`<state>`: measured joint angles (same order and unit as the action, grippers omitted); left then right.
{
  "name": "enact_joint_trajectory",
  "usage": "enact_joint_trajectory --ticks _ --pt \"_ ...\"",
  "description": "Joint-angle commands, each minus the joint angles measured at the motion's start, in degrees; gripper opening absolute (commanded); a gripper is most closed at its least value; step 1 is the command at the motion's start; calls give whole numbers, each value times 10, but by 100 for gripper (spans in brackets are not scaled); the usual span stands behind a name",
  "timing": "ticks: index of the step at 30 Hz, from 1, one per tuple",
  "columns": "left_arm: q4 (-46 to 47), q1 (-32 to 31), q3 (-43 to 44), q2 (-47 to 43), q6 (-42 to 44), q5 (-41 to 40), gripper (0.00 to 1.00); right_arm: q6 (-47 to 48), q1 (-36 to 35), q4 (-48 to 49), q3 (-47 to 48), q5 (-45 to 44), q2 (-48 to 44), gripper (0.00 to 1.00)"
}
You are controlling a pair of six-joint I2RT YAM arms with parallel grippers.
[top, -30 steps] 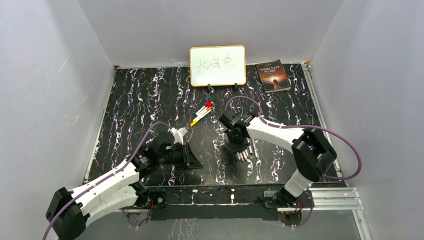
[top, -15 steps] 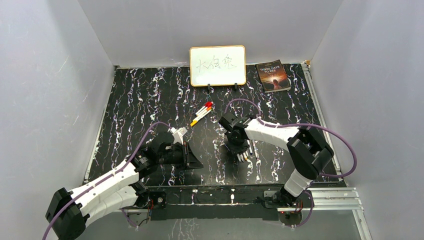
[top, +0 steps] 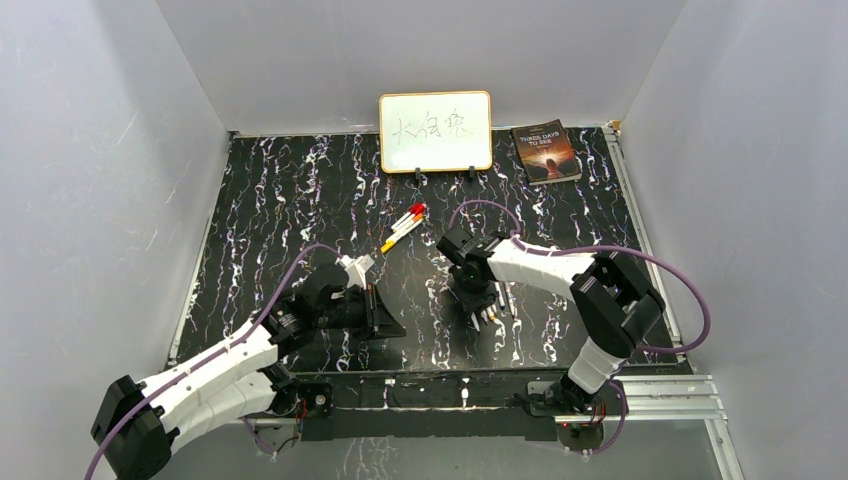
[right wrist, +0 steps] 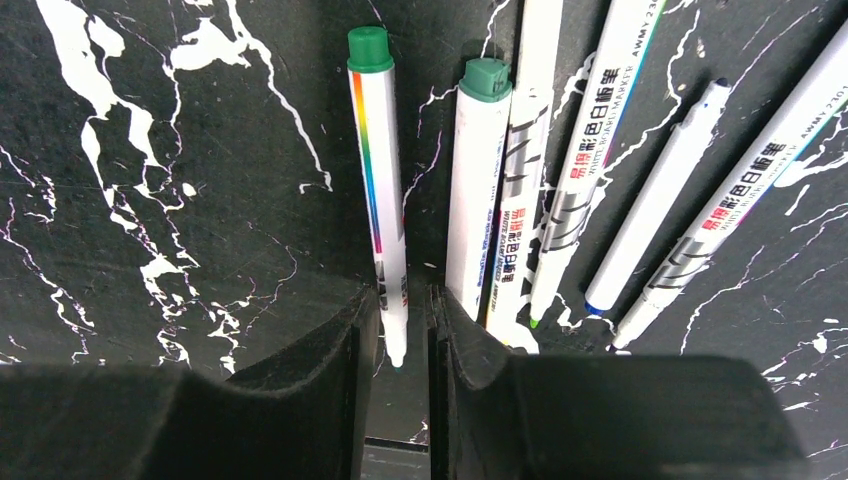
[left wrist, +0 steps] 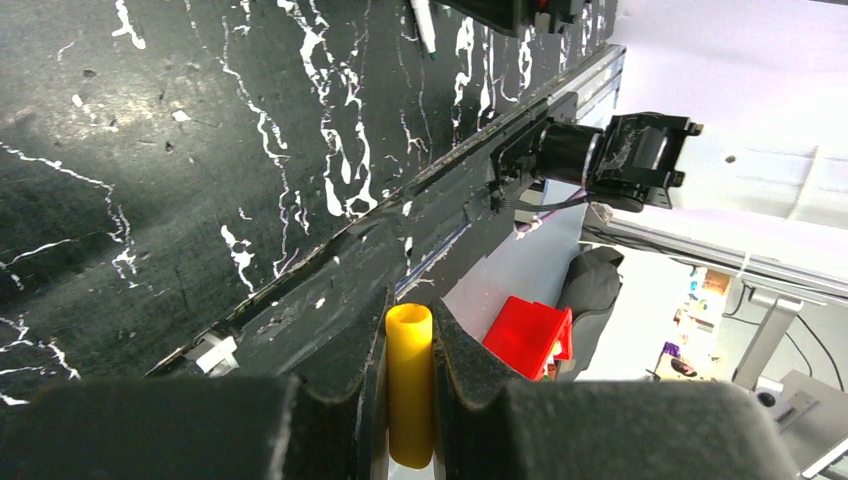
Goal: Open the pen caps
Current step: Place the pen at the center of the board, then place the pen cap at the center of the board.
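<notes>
My left gripper [left wrist: 409, 325] is shut on a yellow pen cap [left wrist: 409, 385] and is raised near the table's front edge [left wrist: 330, 250]. My right gripper [right wrist: 403, 300] points down at the table mid-right, jaws slightly apart. Between them lies an uncapped white pen [right wrist: 378, 170] with a green end, and a thin gap shows on its right side. Several more uncapped pens [right wrist: 560, 190] lie side by side just to its right. In the top view the right gripper [top: 480, 300] covers most of that group. Two capped pens [top: 403, 226] lie mid-table, one with a red cap [top: 417, 208].
A small whiteboard [top: 435, 131] stands at the back and a book [top: 546, 152] lies at the back right. Grey walls close in three sides. A metal rail [top: 660, 395] runs along the front right. Beyond the front edge sits a red box [left wrist: 525, 335].
The right gripper's jaws have parted a little around the green pen, which now rests on the table. The right arm shifted slightly left. The left arm has not moved.
</notes>
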<state>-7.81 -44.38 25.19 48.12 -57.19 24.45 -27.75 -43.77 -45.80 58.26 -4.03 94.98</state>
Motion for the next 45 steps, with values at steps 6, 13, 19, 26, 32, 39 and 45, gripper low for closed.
enact_joint_trajectory --ticks 6,13,19,26,32,39,45 --pt "-124 -2 55 36 54 -64 3 -12 -3 4 8 -8 -31 25" --pt "-208 -2 101 102 116 -142 4 -19 -7 -19 35 -5 -63 35" --pt "-188 -2 111 158 145 -165 7 -27 -8 -32 53 0 -93 39" --pt "-131 0 115 217 164 -174 10 -33 -10 -39 59 8 -121 42" --pt "-73 2 125 263 177 -172 10 -38 -10 -36 53 13 -134 42" --pt "-93 6 157 319 199 -234 10 -40 -10 -35 43 16 -148 42" --pt "-92 30 153 347 210 -271 12 -42 -10 -29 35 20 -155 42"
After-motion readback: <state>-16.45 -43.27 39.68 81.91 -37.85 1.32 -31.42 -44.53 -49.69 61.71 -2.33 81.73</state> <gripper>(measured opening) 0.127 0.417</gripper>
